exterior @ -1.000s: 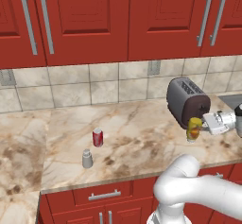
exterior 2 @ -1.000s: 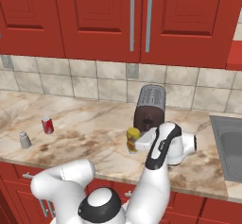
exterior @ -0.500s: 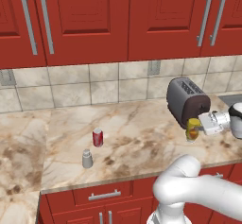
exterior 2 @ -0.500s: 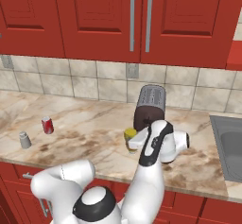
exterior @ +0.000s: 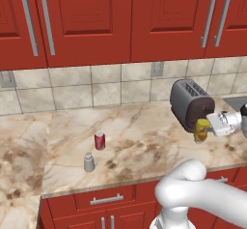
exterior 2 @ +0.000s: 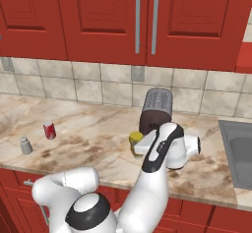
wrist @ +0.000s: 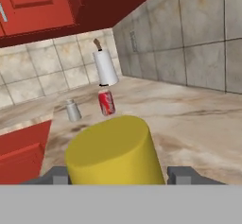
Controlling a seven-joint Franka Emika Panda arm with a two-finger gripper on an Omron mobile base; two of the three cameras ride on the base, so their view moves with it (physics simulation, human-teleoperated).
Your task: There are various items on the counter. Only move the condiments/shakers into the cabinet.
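The gripper [exterior: 205, 128] has its fingers clamped on either side of the yellow bottle [exterior: 201, 129], just in front of the dark toaster [exterior: 189, 102]; grey shaker [exterior: 89, 162] and red soda can [exterior: 100, 140] stand well left of it on the counter [exterior: 140, 146]

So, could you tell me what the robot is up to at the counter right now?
The arm has its gripper closed around a yellow bottle just in front of the dark grey toaster; in the hand view the bottle sits between the two fingertips. Whether it is lifted off the marble counter yet is hard to tell. Further along the counter, the red soda can and the small grey shaker stand apart from each other.
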